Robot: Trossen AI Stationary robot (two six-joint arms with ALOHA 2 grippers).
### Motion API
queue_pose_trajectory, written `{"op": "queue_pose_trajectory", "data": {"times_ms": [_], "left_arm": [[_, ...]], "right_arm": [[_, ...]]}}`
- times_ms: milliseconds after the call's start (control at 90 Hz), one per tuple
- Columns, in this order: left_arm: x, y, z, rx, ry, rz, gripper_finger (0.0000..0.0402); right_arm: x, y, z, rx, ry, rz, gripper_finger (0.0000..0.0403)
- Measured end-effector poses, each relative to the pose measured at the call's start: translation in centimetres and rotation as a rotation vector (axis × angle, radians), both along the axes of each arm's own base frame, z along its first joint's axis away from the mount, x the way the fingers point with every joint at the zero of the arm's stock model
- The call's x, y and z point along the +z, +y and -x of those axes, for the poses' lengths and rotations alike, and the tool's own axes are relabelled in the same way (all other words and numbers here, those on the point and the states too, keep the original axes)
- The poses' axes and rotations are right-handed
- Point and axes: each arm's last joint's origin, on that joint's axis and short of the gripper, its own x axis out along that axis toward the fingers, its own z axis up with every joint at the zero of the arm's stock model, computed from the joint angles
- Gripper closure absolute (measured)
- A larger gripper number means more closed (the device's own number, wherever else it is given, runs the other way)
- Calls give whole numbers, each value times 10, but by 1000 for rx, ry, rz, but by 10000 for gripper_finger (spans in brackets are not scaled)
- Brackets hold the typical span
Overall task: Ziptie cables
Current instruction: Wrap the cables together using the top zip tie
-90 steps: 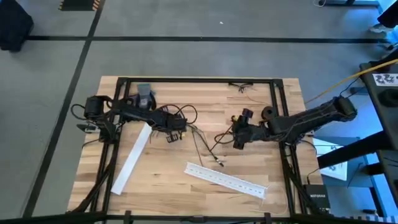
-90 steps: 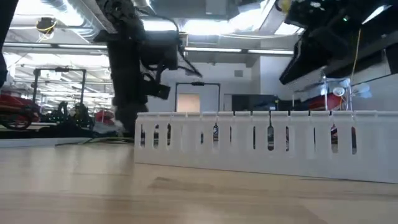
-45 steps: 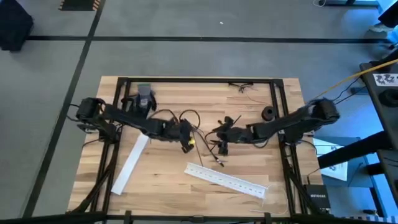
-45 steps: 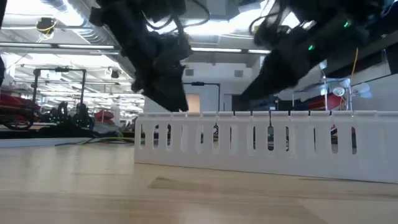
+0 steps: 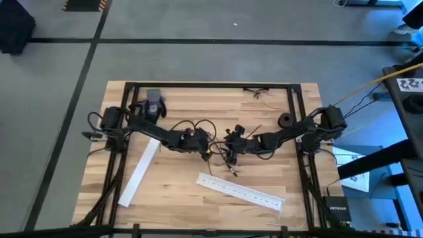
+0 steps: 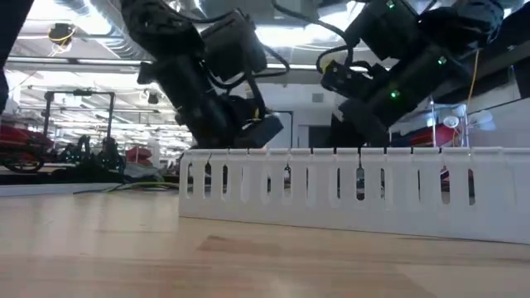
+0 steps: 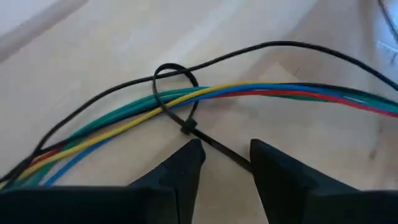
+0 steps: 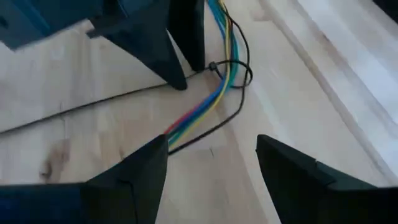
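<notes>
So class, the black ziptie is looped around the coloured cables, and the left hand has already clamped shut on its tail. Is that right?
Not quite. The left wrist view shows the ziptie looped around the cables, but the left hand is open: the tail runs between its fingers, which have not closed on it.

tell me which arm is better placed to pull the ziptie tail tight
Left. Its end effector is open with the ziptie tail running between its fingers, at the loop around the cables. The right end effector is open, farther back.
</notes>
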Motion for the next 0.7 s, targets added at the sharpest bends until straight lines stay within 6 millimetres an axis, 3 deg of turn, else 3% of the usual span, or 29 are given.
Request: {"op": "queue_pose_trajectory", "data": {"times_ms": [200,400,533,700], "left_arm": [[12,2,7,-107,76,-98,390],[48,2,14,-212,89,-175,400],[61,2,18,-269,85,-211,400],[70,2,19,-281,57,-217,401]], "right_arm": [[1,0,1,20,10,15,164],[23,0,4,88,-29,85,164],[34,0,-1,164,-65,198,164],[29,-6,-19,261,-110,370,164]]}}
